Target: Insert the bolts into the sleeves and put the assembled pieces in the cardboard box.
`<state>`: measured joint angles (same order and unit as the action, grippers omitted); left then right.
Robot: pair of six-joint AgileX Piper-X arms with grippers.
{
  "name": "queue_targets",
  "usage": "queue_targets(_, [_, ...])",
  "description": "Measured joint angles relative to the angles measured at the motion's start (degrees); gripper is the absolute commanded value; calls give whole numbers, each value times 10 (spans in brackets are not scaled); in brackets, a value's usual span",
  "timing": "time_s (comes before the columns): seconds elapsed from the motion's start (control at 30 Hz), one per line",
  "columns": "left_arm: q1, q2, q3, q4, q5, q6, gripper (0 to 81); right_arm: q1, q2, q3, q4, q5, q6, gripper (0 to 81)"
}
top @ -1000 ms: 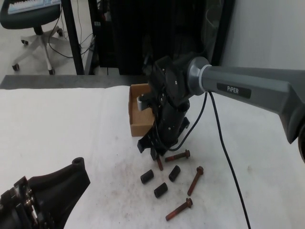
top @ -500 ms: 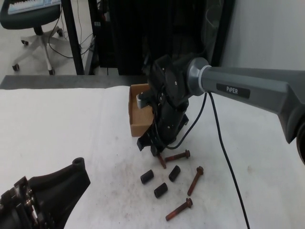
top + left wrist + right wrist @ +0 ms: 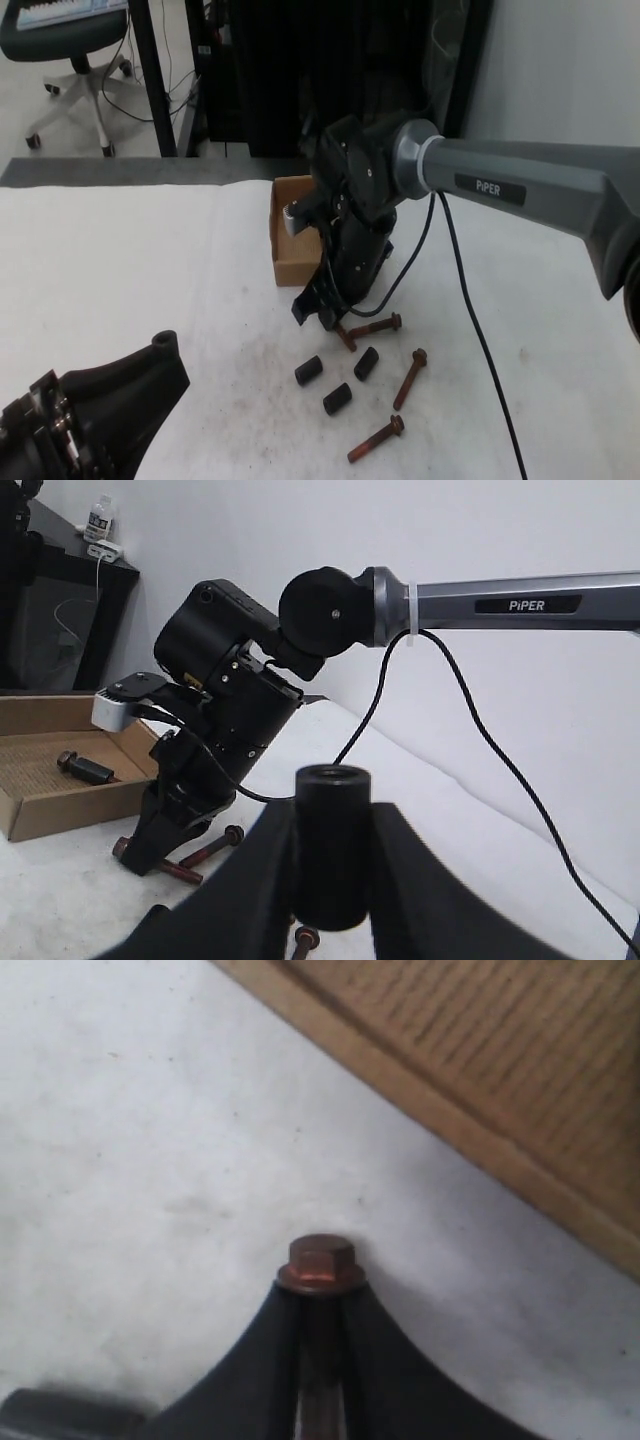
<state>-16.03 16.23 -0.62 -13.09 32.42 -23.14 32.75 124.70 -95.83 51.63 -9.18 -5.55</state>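
Bolts first: I count four outside the cardboard box (image 3: 292, 270). The held bolt (image 3: 320, 1263) is squeezed tight between the two fingers of the right gripper (image 3: 322, 320). Its six-sided head pokes out past the finger tips. From the high view this gripper points down at the bench, just in front of the box, and the bolt's rusty end sticks out below it, tilted. I cannot tell if that end touches the cloth.

The other three bolts lie flat on the white cloth (image 3: 130, 270). The first lying bolt (image 3: 375, 325) is just beside the right gripper. The second lying bolt (image 3: 410, 378) is a bit nearer the camera. The third lying bolt (image 3: 377, 438) is the nearest of all.

Now the sleeves: I count four, all short and black. The held sleeve (image 3: 332, 845) stands upright, pinched between the fingers of the left gripper (image 3: 333, 825), with its open hole facing up. This gripper is at the near left of the bench, well apart from the box. Three sleeves lie on the cloth between the bolts: the left sleeve (image 3: 308, 370), the right sleeve (image 3: 366, 362) and the near sleeve (image 3: 337, 398).

One assembled piece (image 3: 85, 768) lies inside the box.
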Motion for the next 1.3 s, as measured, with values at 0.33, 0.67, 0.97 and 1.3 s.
queue_targets(0.33, [0,0,0,1,0,0,1,-7,-147,-21,-137,-142,42,8])
queue_targets(0.67, [0,0,0,-12,1,0,1,-61,-257,-2,-317,-277,171,8])
queue_targets(0.97, [0,34,0,-87,82,-52,1,-51,-384,215,-585,-384,262,8])
queue_targets(1.3, [-1,175,-71,-135,165,-50,1,-46,-485,518,-1105,-373,492,8])
